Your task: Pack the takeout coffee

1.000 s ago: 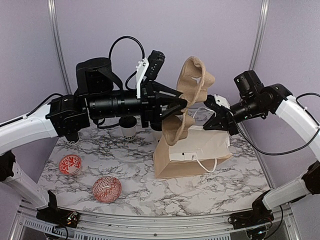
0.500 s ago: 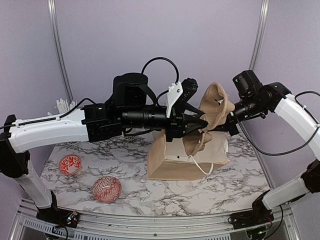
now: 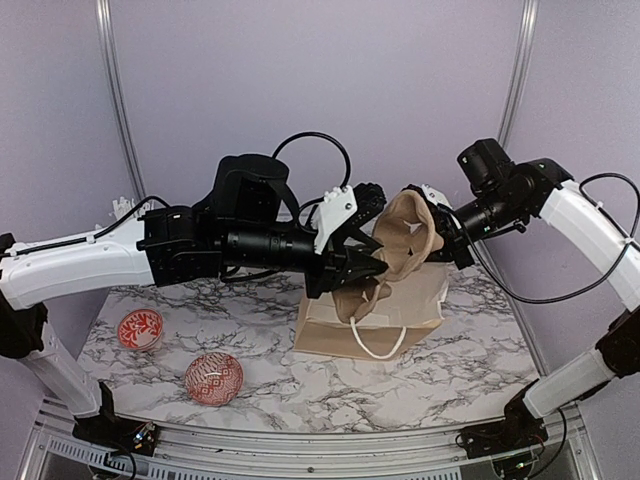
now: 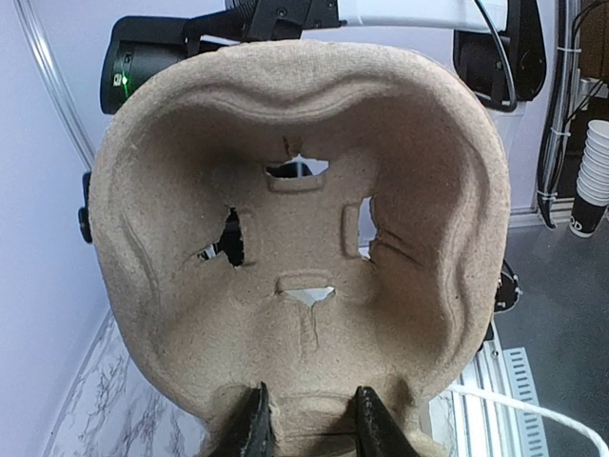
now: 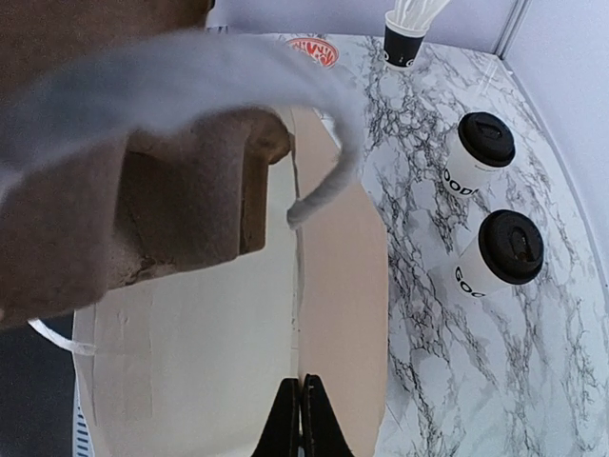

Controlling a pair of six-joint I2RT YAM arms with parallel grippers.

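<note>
The brown pulp carrier (image 3: 405, 240) hangs tilted over the open mouth of the tan paper bag (image 3: 340, 325). My left gripper (image 3: 372, 265) is shut on the carrier's middle. In the left wrist view the carrier (image 4: 295, 219) fills the frame, and my left gripper (image 4: 309, 428) clamps its middle, between the two cup wells. My right gripper (image 3: 443, 232) is shut on the bag's top rim. In the right wrist view it (image 5: 301, 419) pinches the bag wall (image 5: 338, 286). Two white cups with black lids (image 5: 481, 152) (image 5: 504, 252) stand on the marble beside the bag. The left arm hides them in the top view.
Two red-and-white patterned bowls (image 3: 141, 329) (image 3: 213, 377) sit at the front left of the marble table (image 3: 470, 370). A dark cup holding white sticks (image 5: 404, 38) stands at the back. The bag's white handle (image 3: 378, 340) hangs down its front.
My left arm has carried the carrier to the right and down to the bag's mouth. The right gripper has stayed on the bag's rim, and the bag has shifted slightly.
</note>
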